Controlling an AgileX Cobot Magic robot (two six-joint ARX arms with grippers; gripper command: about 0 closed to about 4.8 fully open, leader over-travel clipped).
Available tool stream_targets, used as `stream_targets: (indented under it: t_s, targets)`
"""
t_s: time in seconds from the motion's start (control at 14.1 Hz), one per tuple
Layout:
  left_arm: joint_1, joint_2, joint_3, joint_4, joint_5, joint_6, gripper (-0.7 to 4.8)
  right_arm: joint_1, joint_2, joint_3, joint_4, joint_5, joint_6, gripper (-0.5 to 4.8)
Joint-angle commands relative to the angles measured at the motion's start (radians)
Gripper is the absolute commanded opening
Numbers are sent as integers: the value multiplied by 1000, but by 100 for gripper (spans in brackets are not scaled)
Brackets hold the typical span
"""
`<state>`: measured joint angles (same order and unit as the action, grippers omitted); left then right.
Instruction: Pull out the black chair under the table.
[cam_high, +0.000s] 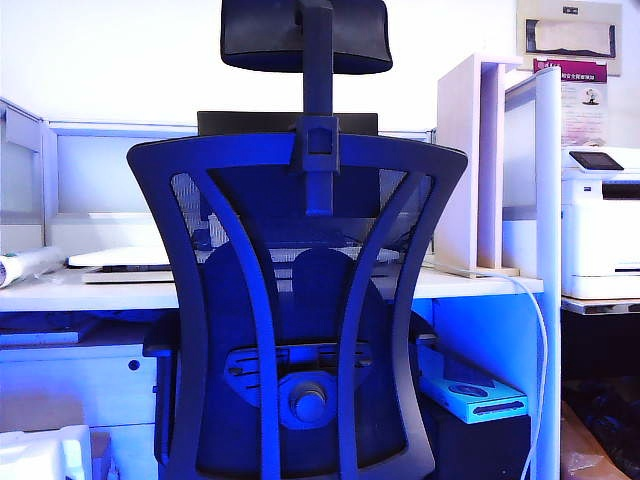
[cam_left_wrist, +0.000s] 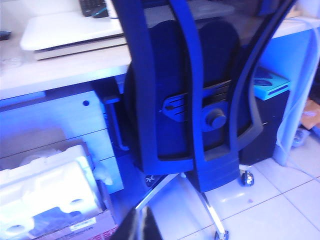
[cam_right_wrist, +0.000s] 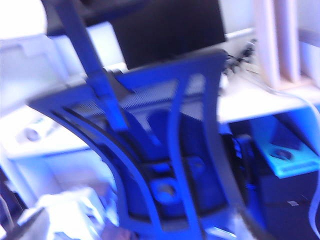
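while the black chair (cam_high: 300, 300) fills the middle of the exterior view, its seat sits tucked under the table (cam_high: 100, 292), its mesh back and curved ribs facing the camera. headrest (cam_high: 305, 35): on a post, above the back. armrest (cam_high: 160, 345): just below the desktop edge. monitor (cam_high: 230, 122): dark, behind the chair back. laptop (cam_high: 120, 262): white, flat on the desktop, left of the chair. printer (cam_high: 602, 225): white, on a separate stand, far right. teal box (cam_high: 470, 395): under the desk, right of the chair. foam packing (cam_left_wrist: 45, 192): white, on the floor by the drawer unit. left gripper (cam_left_wrist: 140, 225): only a dark tip visible, state cannot be told, apart from the chair. right gripper (cam_right_wrist: 22, 227): blurred parts at the frame edge, jaws not discernible, state cannot be told, holding nothing visible.
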<state>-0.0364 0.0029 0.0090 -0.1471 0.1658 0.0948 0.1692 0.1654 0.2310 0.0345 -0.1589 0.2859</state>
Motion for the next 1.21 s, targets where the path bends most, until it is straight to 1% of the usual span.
stream_targets:
  t_s: [0.07, 0.14, 0.36, 0.43, 0.5, 0.57, 0.71, 1.0, 1.07, 1.21]
  targets:
    - [0, 1, -2, -16, 19, -6, 21, 19, 219, 112, 161, -57, 29, 479]
    - [1, 1, -2, -16, 18, -6, 21, 69, 377, 189, 235, -57, 28, 479]
    - [1, 1, -2, -16, 18, -6, 21, 165, 623, 323, 342, -47, 21, 479]
    - [1, 1, -2, -16, 18, -6, 21, 211, 755, 407, 406, -34, 11, 479]
    - [1, 1, -2, -16, 18, -6, 21, 228, 819, 451, 432, -26, -3, 479]
    - [1, 1, -2, -16, 19, -6, 21, 238, 911, 522, 449, -23, -6, 479]
    - [0, 1, -2, -16, 19, -6, 21, 245, 1139, 739, 437, -27, -6, 479]
    - [1, 1, -2, -16, 19, -6, 21, 248, 1329, 959, 427, -26, -6, 479]
    - [1, 1, -2, -16, 19, -6, 21, 250, 1431, 1081, 403, -26, -6, 479]
    - [1, 1, -2, -9, 53, -6, 16, 251, 1558, 1237, 363, -27, -6, 479]
